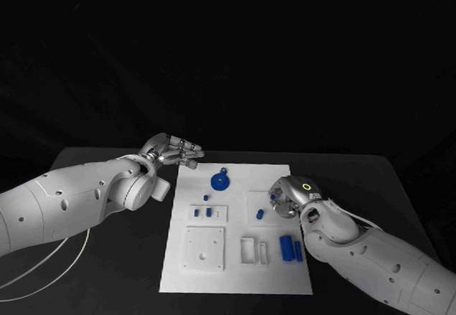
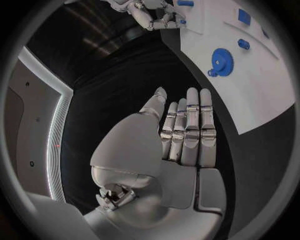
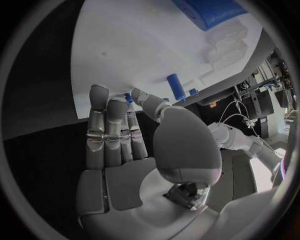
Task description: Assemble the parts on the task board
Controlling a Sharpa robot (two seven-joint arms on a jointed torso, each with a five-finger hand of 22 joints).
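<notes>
The white task board (image 1: 234, 273) lies in the middle of the black table. On it are a blue gear (image 1: 219, 181) (image 2: 220, 61), a small peg (image 1: 206, 197), two small blue pieces (image 1: 203, 213), one more (image 1: 259, 213), and two blue cylinders (image 1: 291, 248) (image 3: 209, 12). My right hand (image 1: 291, 193) (image 3: 125, 135) hovers over the board's right side with fingers curled and thumb opposite. A small blue part (image 1: 275, 197) (image 3: 128, 99) shows between its fingertips and thumb. My left hand (image 1: 172, 153) (image 2: 184, 135) is flat and holds nothing, off the board's far left corner.
A white square block (image 1: 204, 249) and a white slotted holder (image 1: 253, 250) stand on the board's near half. Bare black table (image 1: 118, 266) runs down both sides of the board. A white cable (image 1: 45, 268) trails under my left arm.
</notes>
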